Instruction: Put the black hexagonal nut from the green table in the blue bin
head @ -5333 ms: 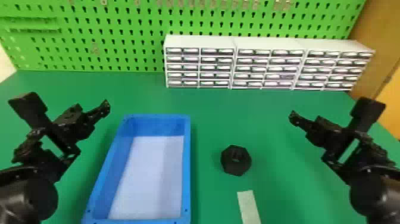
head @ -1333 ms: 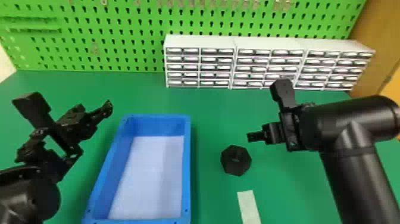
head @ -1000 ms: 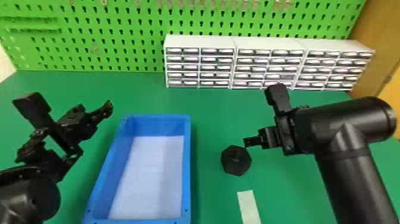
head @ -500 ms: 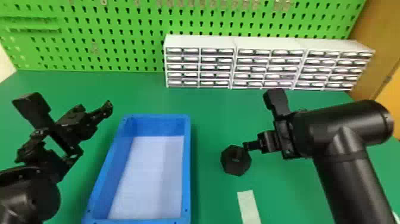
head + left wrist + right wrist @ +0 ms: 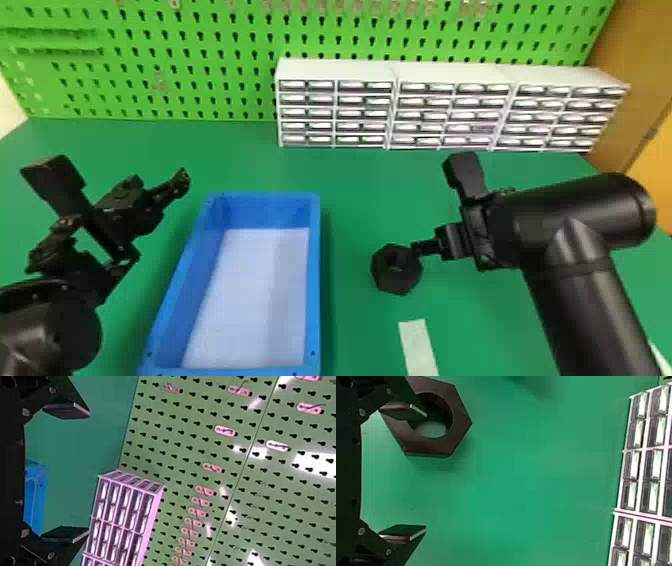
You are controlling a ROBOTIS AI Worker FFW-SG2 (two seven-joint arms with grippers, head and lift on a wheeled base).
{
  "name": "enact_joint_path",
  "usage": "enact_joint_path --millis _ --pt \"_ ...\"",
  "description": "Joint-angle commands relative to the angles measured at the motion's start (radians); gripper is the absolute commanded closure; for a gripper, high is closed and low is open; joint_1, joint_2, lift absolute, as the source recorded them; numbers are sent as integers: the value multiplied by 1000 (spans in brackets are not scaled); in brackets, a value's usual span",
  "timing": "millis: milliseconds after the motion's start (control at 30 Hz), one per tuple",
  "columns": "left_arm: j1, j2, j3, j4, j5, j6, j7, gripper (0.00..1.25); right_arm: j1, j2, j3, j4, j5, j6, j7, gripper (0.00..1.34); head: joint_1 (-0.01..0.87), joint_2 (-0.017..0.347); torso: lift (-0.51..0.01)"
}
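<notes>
One finger of my right gripper point(image 5: 425, 248) shows in the head view by the edge of the black hexagonal nut point(image 5: 386, 280), which lies flat on the green counter point(image 5: 360, 175). The blue bin point(image 5: 314, 280) sits beside it, on my left, with nothing in it. I think my job now is to line up and grab the nut. In the left wrist view, my left gripper point(image 5: 89, 473) is parked, spread open and holding nothing, with the little drawers point(image 5: 119, 514) past it. In the right wrist view, my right gripper is wide open too, but the nut is not between its fingers. One finger point(image 5: 403, 411) is over the hole; the other is off to the side, over bare green. I can't tell if the first one dips into the hole. I should slide sideways till both fingers sit outside the nut, then go down low and squeeze flat sides. If I go straight down now, that finger could bump the nut's top or push it away.
</notes>
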Motion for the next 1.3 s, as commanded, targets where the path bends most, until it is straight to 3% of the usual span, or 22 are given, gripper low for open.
enact_joint_path --millis 0,267,467,1267 --pt "-2 0 -2 0 0 0 0 236 -1 0 1 17 2 -23 0 279 692 9 -97" --pt "-2 0 -3 0 0 0 0 236 -3 1 -4 55 -7 -80 0 279 692 9 -97" --pt "-2 1 -2 0 0 0 0 236 0 0 -18 103 -59 -138 0 279 692 9 -97" --pt "0 1 -3 0 0 0 0 236 6 -3 -1 123 -51 -153 0 279 692 9 -97"
